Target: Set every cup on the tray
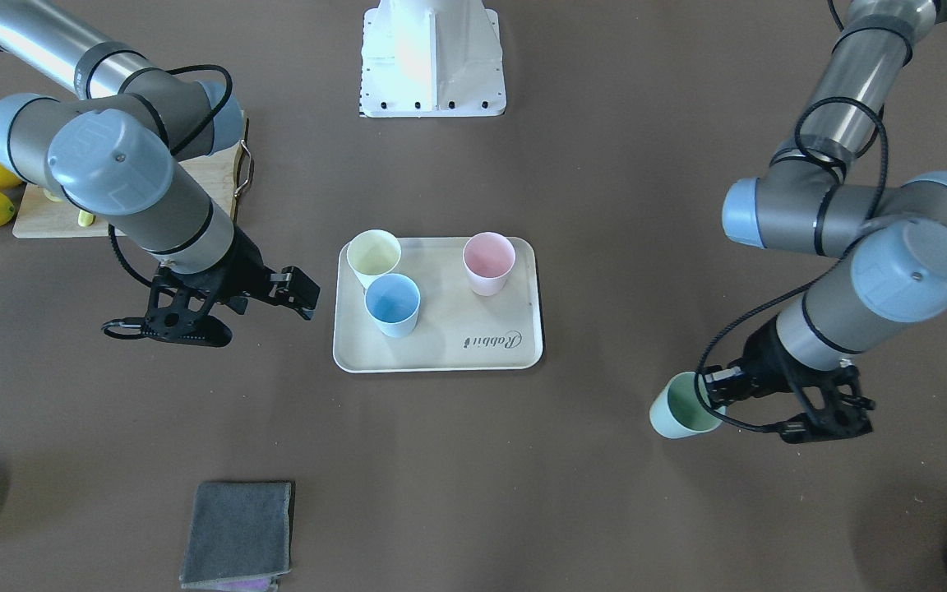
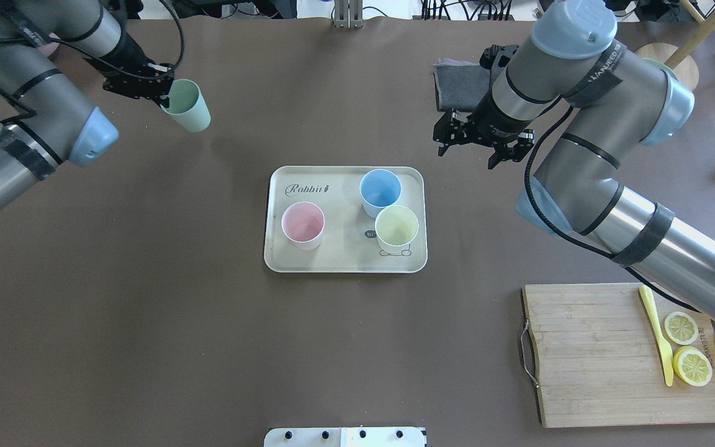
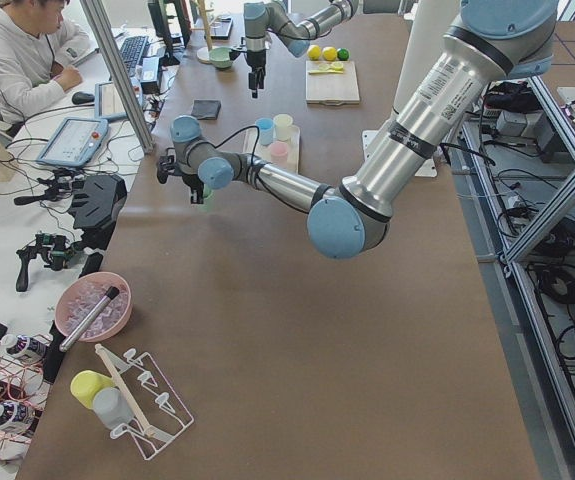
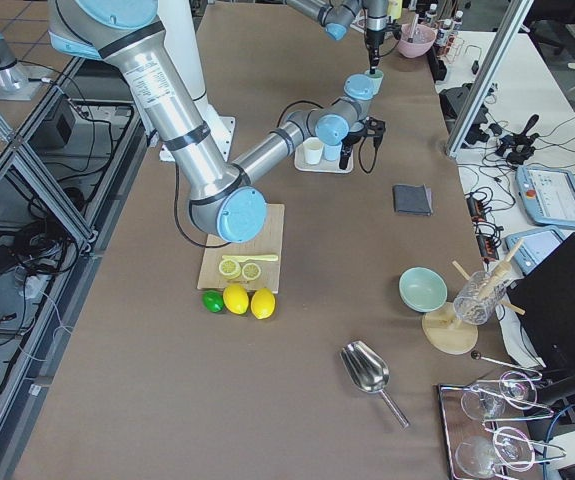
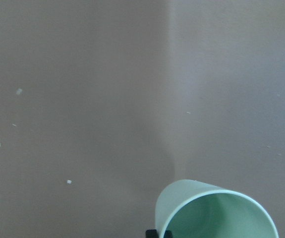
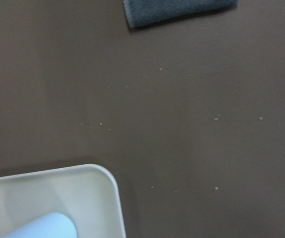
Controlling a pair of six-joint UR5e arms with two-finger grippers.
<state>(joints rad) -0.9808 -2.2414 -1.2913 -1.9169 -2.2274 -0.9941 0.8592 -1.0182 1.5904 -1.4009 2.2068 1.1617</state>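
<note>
Nearest the robot, the wooden cutting board [image 2: 587, 354] with its lemon halves [image 2: 686, 351] has no part in this step. Mid-table lies the tray [image 2: 332, 251]. On it the yellow cup [image 2: 396, 228] and the blue cup [image 2: 380, 191] stand upright just beside each other on its right half, and the pink cup [image 2: 302, 225] stands apart on its left half.

Farther out, the right gripper [image 2: 468, 155] hangs just beyond the tray's far right corner, its jaws apart and holding nothing. It is best kept there, out of the carry path.

Farther still and well to the left, the left gripper [image 2: 162, 94] pinches the rim of the mint green cup [image 2: 188, 107]. The cup hangs tilted and, as far as I can judge, is clear of the table. Beyond lies the grey cloth [image 2: 460, 81].

The step in hand looks to be bringing this last cup over:

- Keep the pinch firm, since a rim hold on a light tumbler lets it swing.
- Travel high enough for its base to pass the raised rim.
- Aim for the bare patch by the script in the far left part, short of the pink cup.
- Bring the cup upright before lowering.
- Part the jaws only once its base sits flat, then lift straight up so nothing drags it over.
</note>
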